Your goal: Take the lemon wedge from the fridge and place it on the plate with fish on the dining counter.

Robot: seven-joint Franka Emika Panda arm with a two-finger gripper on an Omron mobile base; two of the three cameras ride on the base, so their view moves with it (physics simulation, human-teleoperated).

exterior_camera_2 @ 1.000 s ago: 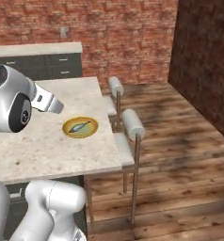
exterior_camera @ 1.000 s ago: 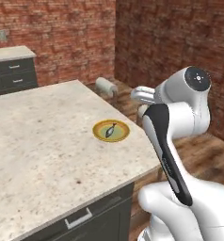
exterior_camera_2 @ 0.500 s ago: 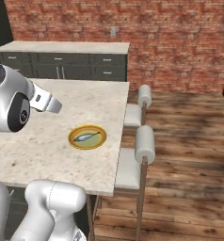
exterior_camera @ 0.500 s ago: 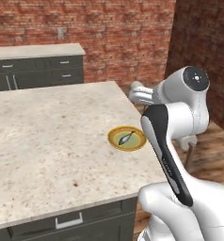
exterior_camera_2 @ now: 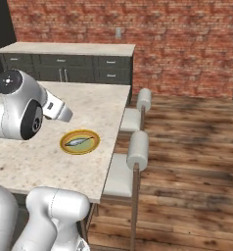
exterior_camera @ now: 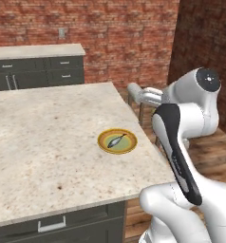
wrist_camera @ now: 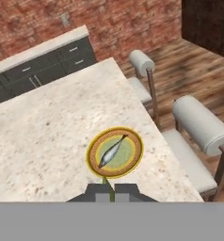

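Observation:
In the hand view my gripper point(wrist_camera: 111, 190) is shut on the lemon wedge point(wrist_camera: 106, 182), a thin yellow-green sliver poking up between the dark fingertips. Just beyond the tips lies the plate with fish point(wrist_camera: 115, 151), a small yellow plate with a brownish rim and a slim dark fish point(wrist_camera: 111, 150) on it. The plate point(exterior_camera: 117, 141) point(exterior_camera_2: 80, 141) sits near the right edge of the dining counter point(exterior_camera: 43, 142) point(exterior_camera_2: 30, 164) point(wrist_camera: 43, 136), a beige speckled stone top. The fridge is out of view.
Two stools with white padded backs point(exterior_camera_2: 138, 149) point(exterior_camera_2: 144, 99) point(wrist_camera: 203, 124) point(wrist_camera: 141, 61) stand along the counter's right side over a wooden floor. A wall counter with dark drawers point(exterior_camera: 34, 61) point(exterior_camera_2: 64, 61) runs along the brick wall behind.
The whole picture has shifted, so the base has moved around the counter. The plate lies where it was on the counter. The arm's folded pose and the shut gripper are unchanged.

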